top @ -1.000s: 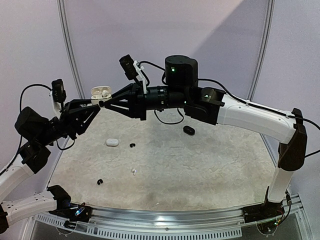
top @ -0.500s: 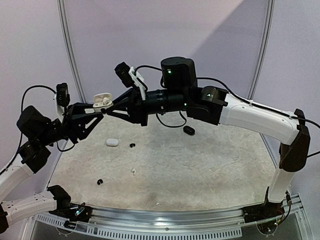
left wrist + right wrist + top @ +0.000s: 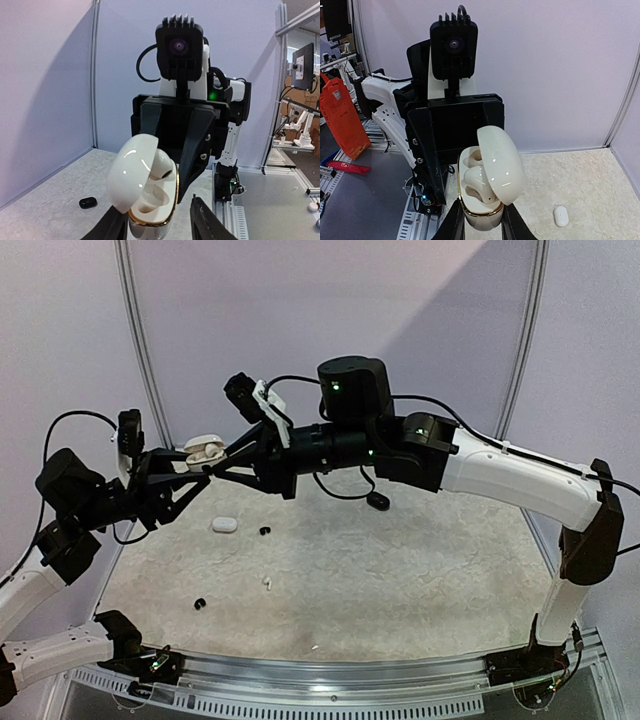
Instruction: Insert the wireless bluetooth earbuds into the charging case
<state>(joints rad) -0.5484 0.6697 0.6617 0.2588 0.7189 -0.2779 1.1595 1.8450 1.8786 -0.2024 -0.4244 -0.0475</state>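
A white charging case (image 3: 203, 451) with a gold rim is held in the air at the far left, lid open. My right gripper (image 3: 482, 227) is shut on its base. My left gripper (image 3: 152, 225) has its jaws around the same base, one finger (image 3: 107, 227) touching it and the other standing off. One white earbud (image 3: 487, 187) sits in the case, also seen in the left wrist view (image 3: 162, 169). The other socket (image 3: 150, 200) looks empty. On the table lie a white earbud (image 3: 267, 582) and two black earbuds (image 3: 265, 531) (image 3: 199, 602).
A closed white case (image 3: 224, 524) lies on the table under the grippers and also shows in the right wrist view (image 3: 561, 216). A black case (image 3: 377, 501) lies at the middle back. A tiny white bit (image 3: 314, 647) lies by the front rail.
Both grippers and the open case between them have come down a little. The right gripper has tilted a little. The things on the table have not moved.
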